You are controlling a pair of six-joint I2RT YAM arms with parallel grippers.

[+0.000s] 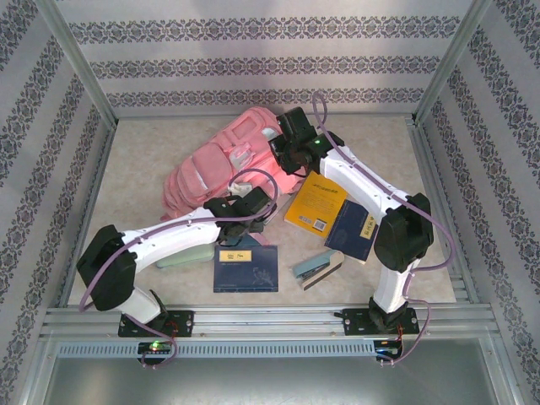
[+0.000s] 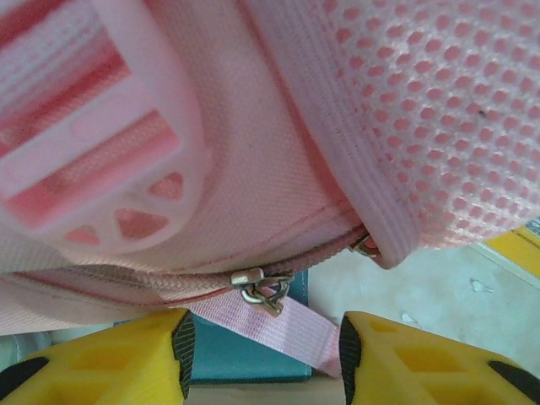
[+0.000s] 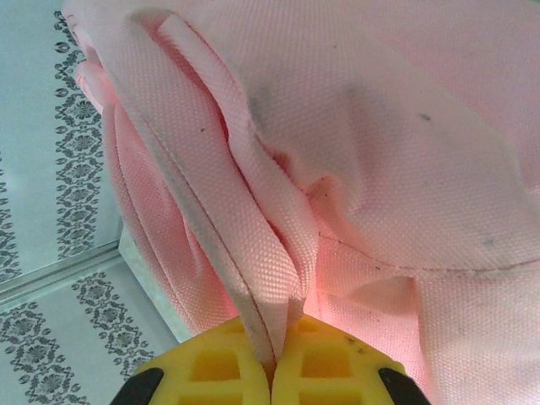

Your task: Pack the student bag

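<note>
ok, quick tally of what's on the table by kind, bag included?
student bag: 1
books: 3 (yellow book, front dark blue book, right dark blue book)
pale green flat item, kind unclear: 1
teal-and-brown block, kind unclear: 1
teal flat item, kind unclear: 1
total: 7

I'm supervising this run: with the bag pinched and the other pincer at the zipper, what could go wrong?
The left pincer, jaws apart, may close on the strap instead of the zipper pull just above. The right pincer grips only a thin fold of the student bag; it could slip.
</note>
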